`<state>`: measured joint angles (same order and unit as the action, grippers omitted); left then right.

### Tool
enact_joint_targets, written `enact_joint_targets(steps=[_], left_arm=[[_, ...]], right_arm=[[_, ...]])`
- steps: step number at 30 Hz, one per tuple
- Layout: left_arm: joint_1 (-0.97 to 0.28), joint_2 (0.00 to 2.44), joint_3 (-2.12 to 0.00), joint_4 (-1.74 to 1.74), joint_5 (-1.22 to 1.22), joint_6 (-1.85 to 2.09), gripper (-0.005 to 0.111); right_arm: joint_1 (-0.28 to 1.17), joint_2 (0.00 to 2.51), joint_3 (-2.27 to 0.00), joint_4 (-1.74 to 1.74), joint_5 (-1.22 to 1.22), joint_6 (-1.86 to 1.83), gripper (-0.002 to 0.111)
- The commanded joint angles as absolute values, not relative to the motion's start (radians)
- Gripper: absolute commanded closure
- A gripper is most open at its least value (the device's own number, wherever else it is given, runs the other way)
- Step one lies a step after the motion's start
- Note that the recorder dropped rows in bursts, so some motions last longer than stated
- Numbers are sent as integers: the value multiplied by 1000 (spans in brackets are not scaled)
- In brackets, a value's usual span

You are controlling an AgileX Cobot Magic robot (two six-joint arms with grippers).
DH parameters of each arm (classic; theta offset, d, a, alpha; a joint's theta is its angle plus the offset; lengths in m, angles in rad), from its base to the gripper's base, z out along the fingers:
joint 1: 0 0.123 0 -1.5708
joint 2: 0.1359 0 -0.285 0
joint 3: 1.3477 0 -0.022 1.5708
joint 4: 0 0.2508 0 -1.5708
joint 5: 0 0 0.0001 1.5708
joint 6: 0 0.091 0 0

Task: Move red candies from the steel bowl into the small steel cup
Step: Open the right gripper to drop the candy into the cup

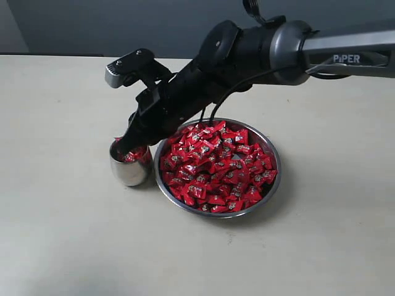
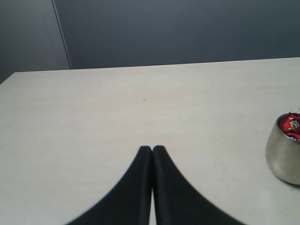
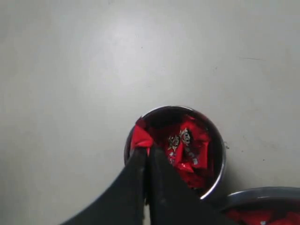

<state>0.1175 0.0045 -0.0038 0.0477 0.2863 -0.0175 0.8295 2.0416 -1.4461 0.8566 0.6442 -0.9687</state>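
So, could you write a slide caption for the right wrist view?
Right gripper, shut on a red candy, over the small steel cup already holding candies.

A pale beige table (image 1: 62,234) meets a grey-blue wall (image 1: 123,24) behind.

Steel bowl (image 3: 262,201) cut off

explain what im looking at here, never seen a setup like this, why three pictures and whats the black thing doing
It is a robot with two arms, each ending in a two-fingered gripper. One picture is from a camera off the arms; the other two are from cameras on each wrist. On the pale table stand a steel bowl full of red candies and a small steel cup with a few inside. The right gripper is at the cup's mouth, pinching one candy. The left gripper is shut and empty, off to the side.
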Motion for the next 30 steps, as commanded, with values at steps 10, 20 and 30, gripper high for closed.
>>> enact_joint_targets(steps=[10,20,30], left_arm=[[118,0,0,45,284,-19,106],[118,0,0,45,284,-19,106],[118,0,0,45,284,-19,106]], right_arm=[[828,2093,-1453,883,611,-1006,109],[828,2093,-1453,887,615,-1038,109],[828,2091,-1462,907,598,-1046,81]])
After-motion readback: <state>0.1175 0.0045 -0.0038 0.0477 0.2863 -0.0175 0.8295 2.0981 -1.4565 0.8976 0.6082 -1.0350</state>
